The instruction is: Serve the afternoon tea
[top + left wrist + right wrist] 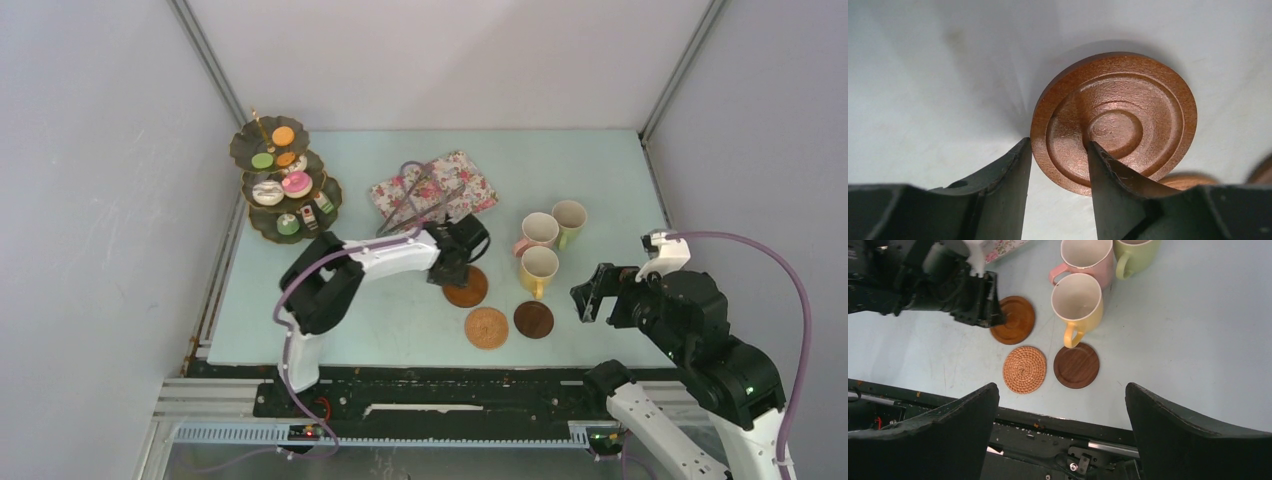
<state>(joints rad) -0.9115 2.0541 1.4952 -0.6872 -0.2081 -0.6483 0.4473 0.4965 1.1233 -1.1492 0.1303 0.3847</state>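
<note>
- The left gripper (1058,145) was down at the table (590,170), its two fingers set either side of the near rim of a red-brown wooden coaster (1113,120). One finger (1015,170) sat at the outer edge and the other lay over the grooved top.
- Its jaws stood partly open with the rim between them; whether they were pressing on the wood could not be told.
- That coaster lay near the middle of the table, just in front of the flowered tray (455,180), on which the metal tongs (410,195) rested.
- The right gripper (598,290) hung above the table's right side, fingers spread wide and holding nothing.
- A woven coaster (1024,369) and a dark brown coaster (1076,365) lay side by side near the front edge, close to the red-brown one.
- The yellow mug (1078,297) stood upright just behind the dark coaster, handle pointing toward it.
- The pink mug (1087,255) and green mug (1135,252) stood behind the yellow one, the three bunched together.
- The three-tier stand (250,225) stood at the far left corner, with small toy cakes (296,183) on every tier.
</note>
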